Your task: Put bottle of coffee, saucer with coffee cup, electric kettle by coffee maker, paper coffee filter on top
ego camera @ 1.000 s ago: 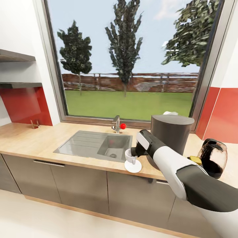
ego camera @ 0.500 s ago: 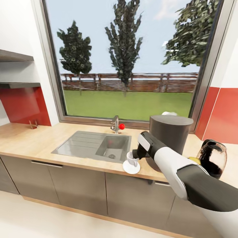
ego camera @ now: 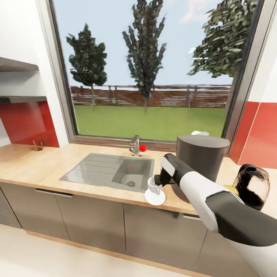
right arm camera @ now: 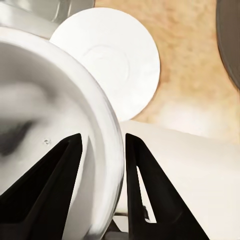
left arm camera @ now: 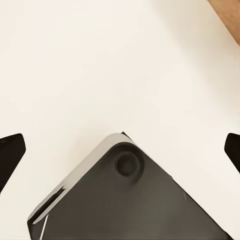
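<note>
My right gripper (ego camera: 155, 184) is shut on the tiny white coffee cup (ego camera: 152, 184), pinching its wall between the fingertips (right arm camera: 136, 165). The cup (right arm camera: 60, 100) sits just over the round white saucer (ego camera: 155, 197), (right arm camera: 112, 52); I cannot tell if they touch. The saucer lies on the wood-grain countertop (ego camera: 38, 165), left of the dark grey coffee maker (ego camera: 203, 161). A white paper filter (ego camera: 200, 133) peeks over the maker's top. The bottle's yellow lid (ego camera: 231, 189) and the glass kettle (ego camera: 252, 186) stand to its right. My left gripper (left arm camera: 120, 150) hangs open over pale floor.
A steel sink (ego camera: 109, 169) with a faucet (ego camera: 135, 145) lies left of the saucer, under a large window. Two dark shelves (ego camera: 17, 64), (ego camera: 21, 99) hang on the left wall. A small holder (ego camera: 37, 145) stands at the backsplash.
The whole view has shifted slightly, so the camera moved. The right gripper keeps the cup over the saucer in about the same place.
</note>
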